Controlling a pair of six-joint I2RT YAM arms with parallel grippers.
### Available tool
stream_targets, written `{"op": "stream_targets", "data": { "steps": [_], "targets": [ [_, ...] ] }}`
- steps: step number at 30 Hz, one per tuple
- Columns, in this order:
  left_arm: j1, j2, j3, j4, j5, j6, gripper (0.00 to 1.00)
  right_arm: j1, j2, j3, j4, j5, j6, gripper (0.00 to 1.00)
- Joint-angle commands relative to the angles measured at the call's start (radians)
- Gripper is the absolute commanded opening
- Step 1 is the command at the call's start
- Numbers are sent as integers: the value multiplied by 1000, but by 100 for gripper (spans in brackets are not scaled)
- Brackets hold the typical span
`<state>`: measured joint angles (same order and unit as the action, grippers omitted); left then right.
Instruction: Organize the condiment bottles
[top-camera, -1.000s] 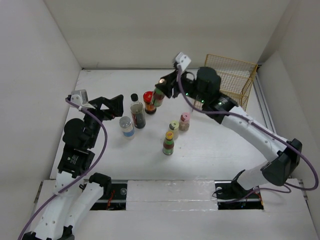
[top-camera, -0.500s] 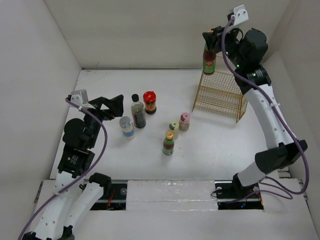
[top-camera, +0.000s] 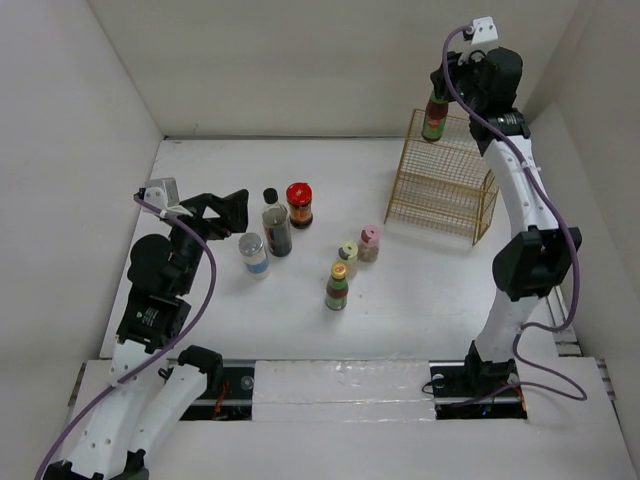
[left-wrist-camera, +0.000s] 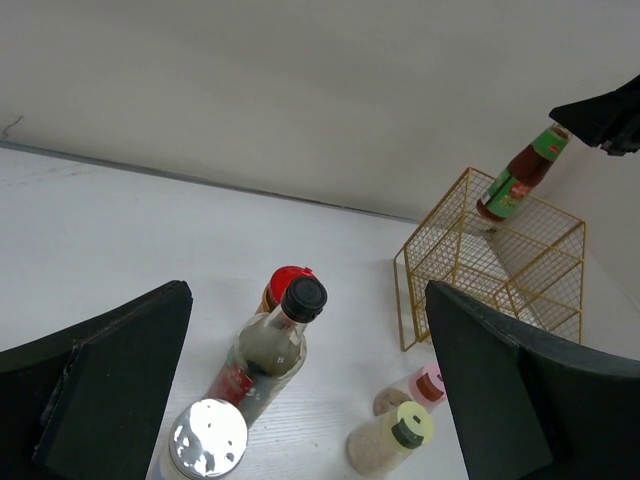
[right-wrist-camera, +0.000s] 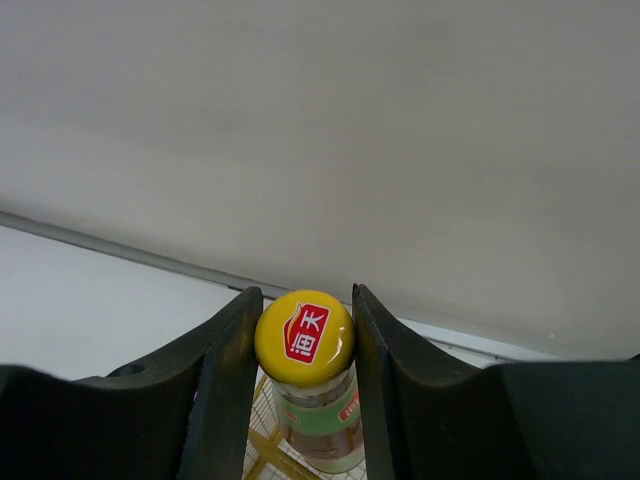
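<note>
My right gripper (top-camera: 441, 88) is shut on the yellow cap (right-wrist-camera: 304, 336) of a green-labelled bottle (top-camera: 434, 118) and holds it above the back left corner of the gold wire basket (top-camera: 445, 185). That bottle also shows in the left wrist view (left-wrist-camera: 518, 184). On the table stand the tall dark black-capped bottle (top-camera: 274, 224), the red-lidded jar (top-camera: 298, 204), the silver-lidded blue-labelled jar (top-camera: 254, 252), the pink-capped shaker (top-camera: 369, 242), the yellow-capped shaker (top-camera: 347, 257) and a second green-labelled bottle (top-camera: 337, 286). My left gripper (top-camera: 236, 210) is open and empty, just left of the black-capped bottle.
White walls close in the table on the left, back and right. The wire basket stands at the back right near the right wall. The bottles cluster in the middle of the table.
My right gripper has lifted the green-labelled bottle away from beside the red-lidded jar and carried it right and back, over the basket. The left arm has stayed still.
</note>
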<state>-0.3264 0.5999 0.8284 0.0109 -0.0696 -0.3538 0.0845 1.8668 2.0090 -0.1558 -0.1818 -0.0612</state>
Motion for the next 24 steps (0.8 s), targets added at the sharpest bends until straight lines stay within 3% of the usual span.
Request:
{"op": "stream_targets", "data": {
  "steps": [1,7,12,17,24],
  "targets": [
    [-3,0,-6,44,5,-7,100,-21,-18,131,142,-13,8,3],
    [-3,0,-6,44,5,3,100,-32,15,85,174,-13,47,3],
    [-3,0,-6,44,5,3,100,-32,-76,-218,332,-22,107,3],
    [-3,12,-6,44,14,3,100,-32,-113,-407,446,-13,136,3],
    [-3,12,-6,44,14,3,100,-23,-83,-483,456,-15,156,13]
  ]
}}
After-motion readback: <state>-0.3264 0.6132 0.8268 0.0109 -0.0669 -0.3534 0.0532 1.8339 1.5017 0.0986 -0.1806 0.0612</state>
